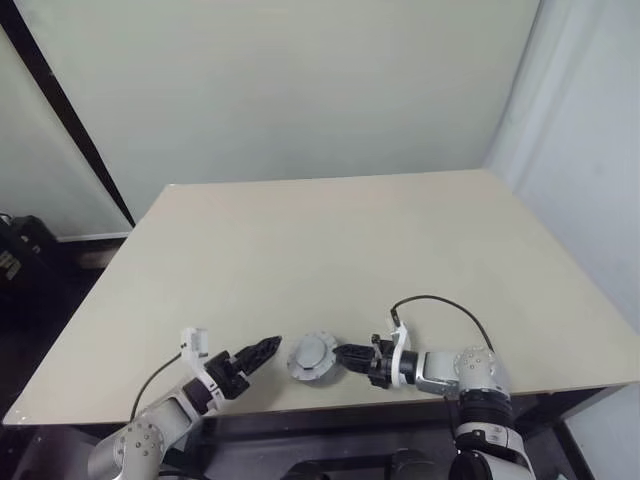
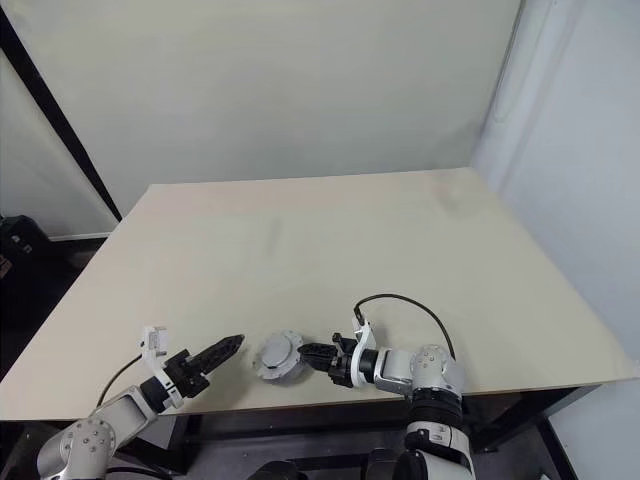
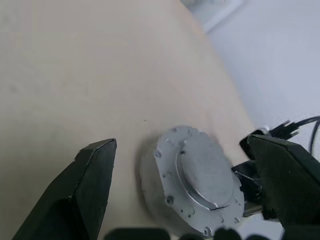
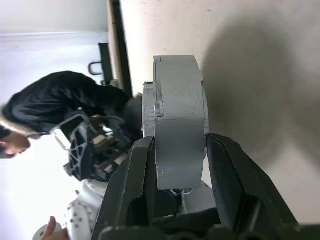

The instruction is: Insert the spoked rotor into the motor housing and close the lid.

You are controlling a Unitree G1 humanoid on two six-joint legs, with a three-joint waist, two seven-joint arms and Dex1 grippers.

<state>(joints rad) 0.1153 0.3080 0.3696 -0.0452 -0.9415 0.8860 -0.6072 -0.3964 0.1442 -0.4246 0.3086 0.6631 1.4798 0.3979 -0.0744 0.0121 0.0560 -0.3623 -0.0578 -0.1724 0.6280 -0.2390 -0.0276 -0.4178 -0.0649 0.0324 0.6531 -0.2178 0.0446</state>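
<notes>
The job looks almost done. The right claw [image 1: 349, 356] holds one round grey motor [image 1: 311, 357] by its edge, a black finger pressed on each flat side. The motor looks like one closed piece. The flat grey lid [image 3: 206, 173] sits on the face that looks up. No shiny spoked wheel and no copper wire show anywhere, so I think the wheel is already inside and the lid is already on. I cannot see inside to be sure.

What may be left is small: maybe a last push on the lid, and then the motor can go down on the worktop [image 1: 330, 240].

The motor hangs just above the near edge of the worktop, between the two claws. It is held roughly flat, not on its edge.

The left claw [image 1: 262, 351] is wide open and holds nothing. It points at the motor from the robot's left side. Its tips are near the motor but do not touch it. From the camera on that wrist, the motor sits in the gap between the two open fingers [image 3: 92, 175], a bit ahead of them.

A person in dark clothes [image 4: 55, 107] stands behind the robot.
</notes>
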